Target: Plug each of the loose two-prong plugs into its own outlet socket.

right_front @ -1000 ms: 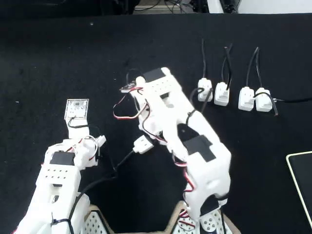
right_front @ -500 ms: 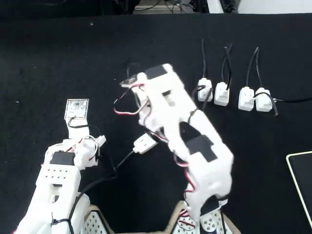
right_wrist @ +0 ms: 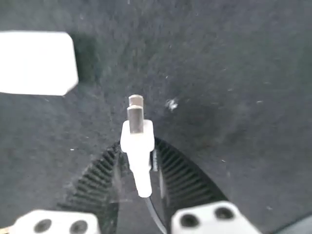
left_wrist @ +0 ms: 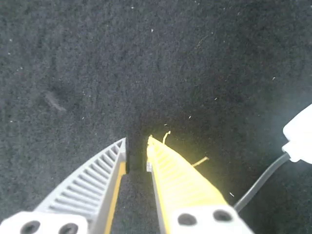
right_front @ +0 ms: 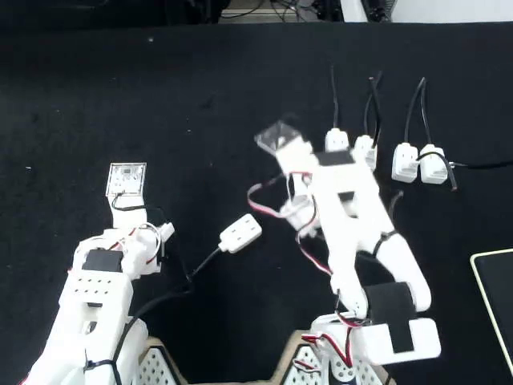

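Note:
A white outlet socket [right_front: 241, 233] on a black cable lies mid-table; the left wrist view catches its edge [left_wrist: 300, 136]. Several white outlet sockets [right_front: 405, 162] with black cords sit in a row at the back right. My right gripper [right_wrist: 137, 146] is shut on a white plug [right_wrist: 137, 163], its two prongs pointing away from the fingers. A white block [right_wrist: 36, 62], likely the socket, lies ahead and off to one side of the prongs. The right arm [right_front: 349, 208] stands between the socket and the socket row. My left gripper [left_wrist: 136, 144] is nearly shut over bare cloth with nothing in it.
The left arm [right_front: 104, 265] sits at the front left, with the socket's cable [right_front: 180, 281] running beside it. A dark flat object with a pale rim [right_front: 493, 297] lies at the right edge. Black cloth [right_front: 120, 96] covers the table.
The right arm has swung to the right, away from above the socket and toward the socket row. The socket now lies uncovered. The left arm has not moved.

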